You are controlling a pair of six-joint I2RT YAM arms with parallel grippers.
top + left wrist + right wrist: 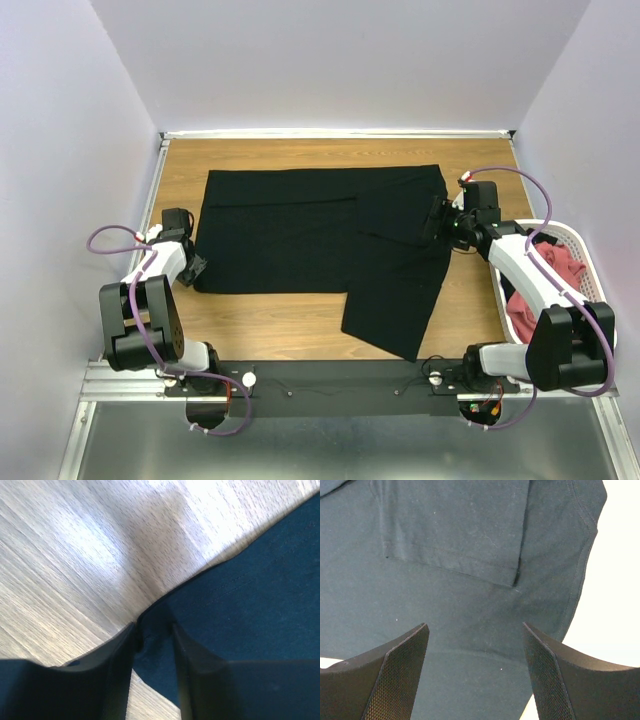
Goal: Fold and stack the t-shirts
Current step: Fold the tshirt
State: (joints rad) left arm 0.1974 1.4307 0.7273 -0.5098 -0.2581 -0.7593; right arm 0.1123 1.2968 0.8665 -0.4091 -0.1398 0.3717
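One black t-shirt (pixel 300 235) is being folded on the table (pixel 270 325): its left corner is being pinched by the left gripper (pixel 154 629), the right gripper (pixel 475 627) is being held wide; both sides probably should be lifted evenly.

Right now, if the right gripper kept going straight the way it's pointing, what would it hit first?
The black t-shirt. The right gripper is open, and its wrist view shows only that cloth ahead. Depth is unclear, but the overhead view puts it at the shirt's edge.
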